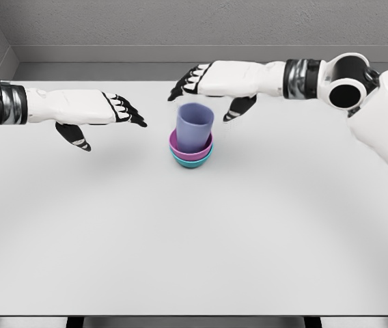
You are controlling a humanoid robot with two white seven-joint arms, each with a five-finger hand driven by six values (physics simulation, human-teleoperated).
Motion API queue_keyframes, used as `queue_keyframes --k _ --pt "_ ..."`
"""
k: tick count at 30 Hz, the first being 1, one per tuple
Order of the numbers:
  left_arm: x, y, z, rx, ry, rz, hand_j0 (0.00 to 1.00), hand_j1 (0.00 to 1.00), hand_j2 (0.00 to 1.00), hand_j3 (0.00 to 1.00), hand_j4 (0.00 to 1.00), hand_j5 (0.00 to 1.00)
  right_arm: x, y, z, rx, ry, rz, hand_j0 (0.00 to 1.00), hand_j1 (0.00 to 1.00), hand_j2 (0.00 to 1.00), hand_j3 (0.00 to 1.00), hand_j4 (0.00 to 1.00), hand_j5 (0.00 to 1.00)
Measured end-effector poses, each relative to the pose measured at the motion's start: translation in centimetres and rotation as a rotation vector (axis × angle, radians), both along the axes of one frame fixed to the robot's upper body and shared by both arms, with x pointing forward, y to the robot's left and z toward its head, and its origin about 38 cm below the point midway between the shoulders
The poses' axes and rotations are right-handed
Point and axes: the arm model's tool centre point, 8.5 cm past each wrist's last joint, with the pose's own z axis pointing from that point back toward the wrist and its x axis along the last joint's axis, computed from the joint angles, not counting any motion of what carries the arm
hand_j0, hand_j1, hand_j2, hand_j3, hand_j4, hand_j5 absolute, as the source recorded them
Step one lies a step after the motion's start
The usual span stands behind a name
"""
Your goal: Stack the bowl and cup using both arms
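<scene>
A lavender cup [195,127] stood upright inside a purple bowl [191,147], which was nested in a teal bowl [192,162]; only the teal bowl's lower wall and rim showed beneath the purple one. The stack sat on the white counter [194,246], nearer the counter's far edge than its near edge and roughly midway between its sides.

The left hand [105,113] hovered to the left of the stack, apart from it, fingers [131,115] extended toward the cup and spread, thumb hanging down, holding nothing. The right hand [211,82] hung above and just behind the stack, its fingers reaching leftward past the cup's rim and its thumb [238,108] dropping beside the cup's right side; the fingers were relaxed and grasped nothing, with a gap visible between thumb and cup.

Wide bare counter lay in front of the stack toward the near edge, and to both sides. Behind the stack, a narrower strip of counter ran to the far edge against the grey wall [194,24].
</scene>
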Motion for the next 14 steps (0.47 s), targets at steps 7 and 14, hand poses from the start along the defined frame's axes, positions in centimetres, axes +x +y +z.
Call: queue_keyframes --k 7,14 --pt "-0.3 0.4 -1.1 0.002 0.025 0.011 1.0 1.0 1.0 1.0 1.0 1.0 3.4 -9.8 -3.8 0.142 0.172 -0.289 1.0 1.0 1.0 1.0 1.0 1.0" --pt "-0.4 0.9 -1.9 0.005 0.042 0.022 1.0 1.0 1.0 1.0 1.0 1.0 4.2 -17.0 -6.1 0.163 0.251 -0.484 1.0 1.0 1.0 1.0 1.0 1.0"
